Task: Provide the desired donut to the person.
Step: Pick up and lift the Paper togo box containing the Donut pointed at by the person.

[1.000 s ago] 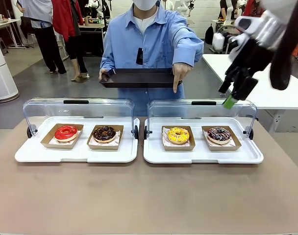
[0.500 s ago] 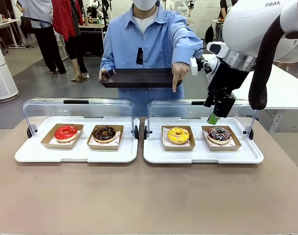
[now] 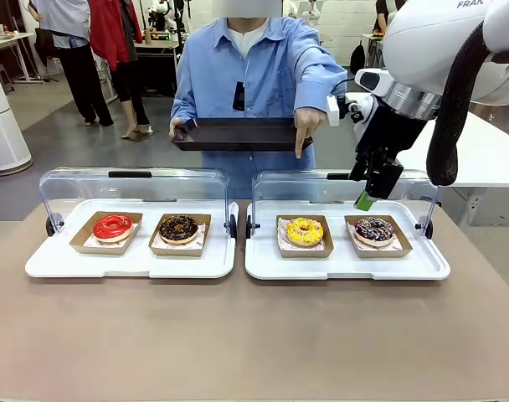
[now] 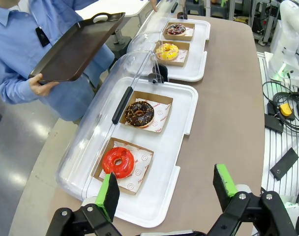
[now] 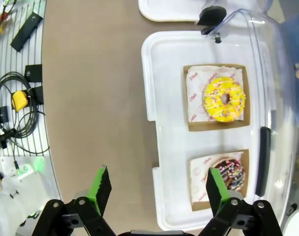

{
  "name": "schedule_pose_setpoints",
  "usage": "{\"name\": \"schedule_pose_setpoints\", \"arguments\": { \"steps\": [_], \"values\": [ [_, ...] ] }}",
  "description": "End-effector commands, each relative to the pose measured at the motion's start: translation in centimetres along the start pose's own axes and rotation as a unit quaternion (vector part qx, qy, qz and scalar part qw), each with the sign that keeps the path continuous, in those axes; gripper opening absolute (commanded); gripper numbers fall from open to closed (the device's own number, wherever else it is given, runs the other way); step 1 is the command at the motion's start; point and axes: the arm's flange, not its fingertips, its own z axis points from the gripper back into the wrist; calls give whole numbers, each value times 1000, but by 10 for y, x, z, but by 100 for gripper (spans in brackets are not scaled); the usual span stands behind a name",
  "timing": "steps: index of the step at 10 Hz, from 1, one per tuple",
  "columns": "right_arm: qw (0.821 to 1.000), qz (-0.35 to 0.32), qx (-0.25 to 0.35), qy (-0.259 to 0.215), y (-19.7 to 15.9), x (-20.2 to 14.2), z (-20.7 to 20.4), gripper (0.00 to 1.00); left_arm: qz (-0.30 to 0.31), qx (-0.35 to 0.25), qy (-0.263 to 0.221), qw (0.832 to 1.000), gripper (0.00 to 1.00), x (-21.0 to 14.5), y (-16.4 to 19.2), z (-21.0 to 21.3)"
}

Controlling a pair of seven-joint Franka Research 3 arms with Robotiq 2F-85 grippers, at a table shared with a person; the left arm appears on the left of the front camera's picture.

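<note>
claw: my right claw [image 3: 365, 201] is wide open, empty, upper right
target: yellow sprinkled donut [image 3: 305, 230], centre-right, person [image 3: 254, 67] pointing at it
risk: I'm nearer the chocolate sprinkled donut [image 3: 374, 229], might grab that one lol

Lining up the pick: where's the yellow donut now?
Front view: the yellow donut sits in the left box of the right tray, beside the sprinkled donut and directly below the person's pointing hand in the picture.
</note>
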Motion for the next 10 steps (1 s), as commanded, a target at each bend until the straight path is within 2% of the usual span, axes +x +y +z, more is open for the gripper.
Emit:
{"name": "schedule_pose_setpoints", "arguments": {
  "steps": [1,3,4,6,8,10],
  "values": [
    [1000,0,-3,4,0,0,0,100,2,-1,-6,1000,100,1,-1,0],
    [1000,1,0,0,0,0,0,100,2,-1,-6,1000,100,1,-1,0],
    [999,23,-21,29,12,10,2,100,2,-1,-6,1000,100,1,-1,0],
    [996,55,-27,71,17,38,-20,100,2,-1,-6,1000,100,1,-1,0],
    [993,77,-13,86,18,69,-41,100,2,-1,-6,1000,100,1,-1,0],
    [994,63,4,93,9,95,-70,100,2,-1,-6,1000,100,1,-1,0]
  ]
}}
